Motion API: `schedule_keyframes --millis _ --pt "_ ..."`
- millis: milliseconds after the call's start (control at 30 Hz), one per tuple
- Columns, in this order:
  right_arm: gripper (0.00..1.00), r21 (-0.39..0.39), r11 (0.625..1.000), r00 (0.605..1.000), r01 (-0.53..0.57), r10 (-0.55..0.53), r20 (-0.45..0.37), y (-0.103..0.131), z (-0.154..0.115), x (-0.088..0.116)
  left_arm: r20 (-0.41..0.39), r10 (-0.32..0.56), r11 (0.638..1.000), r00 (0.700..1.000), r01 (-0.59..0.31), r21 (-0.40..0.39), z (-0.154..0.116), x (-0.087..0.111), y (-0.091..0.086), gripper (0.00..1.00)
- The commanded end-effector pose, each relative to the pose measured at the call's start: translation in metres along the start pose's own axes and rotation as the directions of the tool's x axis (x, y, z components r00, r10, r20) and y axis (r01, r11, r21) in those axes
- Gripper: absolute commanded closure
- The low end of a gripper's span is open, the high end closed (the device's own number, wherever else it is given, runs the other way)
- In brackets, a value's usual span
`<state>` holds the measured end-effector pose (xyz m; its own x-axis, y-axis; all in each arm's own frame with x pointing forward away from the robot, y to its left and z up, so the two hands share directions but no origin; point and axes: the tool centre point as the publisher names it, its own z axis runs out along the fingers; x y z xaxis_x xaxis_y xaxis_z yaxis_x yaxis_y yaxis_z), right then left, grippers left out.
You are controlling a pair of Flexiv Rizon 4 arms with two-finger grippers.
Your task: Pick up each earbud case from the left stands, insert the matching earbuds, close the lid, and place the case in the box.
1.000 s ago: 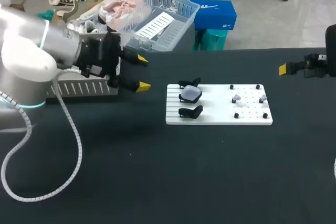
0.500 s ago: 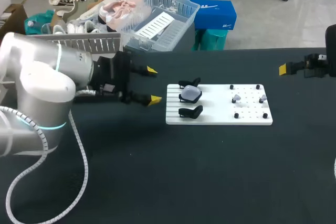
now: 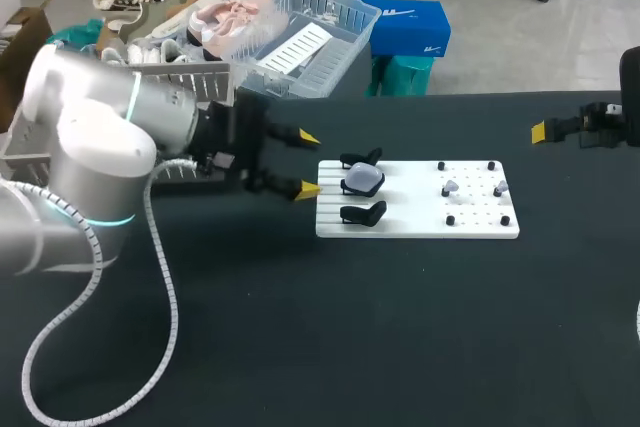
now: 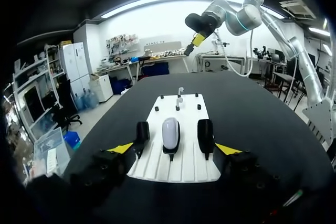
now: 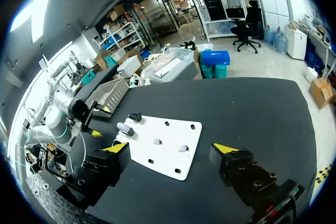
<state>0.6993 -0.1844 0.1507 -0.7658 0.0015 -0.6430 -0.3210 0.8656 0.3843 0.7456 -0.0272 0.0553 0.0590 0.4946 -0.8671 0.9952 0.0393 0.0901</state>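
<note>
while right gripper (image 5: 169, 147) hangs spread, left gripper (image 3: 308, 162), level, spread, faces earbud case (image 3: 363, 180).

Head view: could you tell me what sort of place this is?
Probably a robotics lab test bench: a black table carries a white ribbed fixture board with black stands, and my left arm's yellow-tipped gripper hangs open at its edge.

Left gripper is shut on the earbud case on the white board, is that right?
No. The left gripper is open, not shut: the left wrist view shows the earbud case on the white board ahead of its spread fingers, untouched.
</note>
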Motion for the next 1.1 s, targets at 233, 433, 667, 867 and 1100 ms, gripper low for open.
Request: schedule_keyframes --millis 233,433,667,867,1100 --pt "0.00 -0.004 1.000 1.000 0.001 -0.001 -0.001 -0.001 0.000 0.000 -0.016 -0.012 1.000 1.000 0.012 0.006 0.026 -0.001 0.002 0.00" --pt "0.00 -0.004 1.000 1.000 0.001 -0.001 -0.001 -0.001 0.000 0.000 -0.035 -0.025 1.000 0.999 0.026 0.012 0.039 -0.002 0.001 0.00" --pt "0.00 -0.004 1.000 1.000 0.001 -0.001 -0.001 -0.001 0.000 0.000 -0.052 -0.049 0.998 0.997 0.050 0.025 0.051 -0.002 0.003 0.00" --pt "0.00 -0.004 1.000 1.000 0.001 -0.001 -0.001 -0.001 0.000 0.000 -0.061 -0.046 0.998 0.997 0.048 0.026 0.059 0.003 0.004 0.00" --pt "0.00 -0.004 1.000 1.000 0.001 -0.001 -0.001 -0.001 0.000 0.000 -0.070 -0.061 0.998 0.996 0.063 0.027 0.064 0.006 0.006 0.33"
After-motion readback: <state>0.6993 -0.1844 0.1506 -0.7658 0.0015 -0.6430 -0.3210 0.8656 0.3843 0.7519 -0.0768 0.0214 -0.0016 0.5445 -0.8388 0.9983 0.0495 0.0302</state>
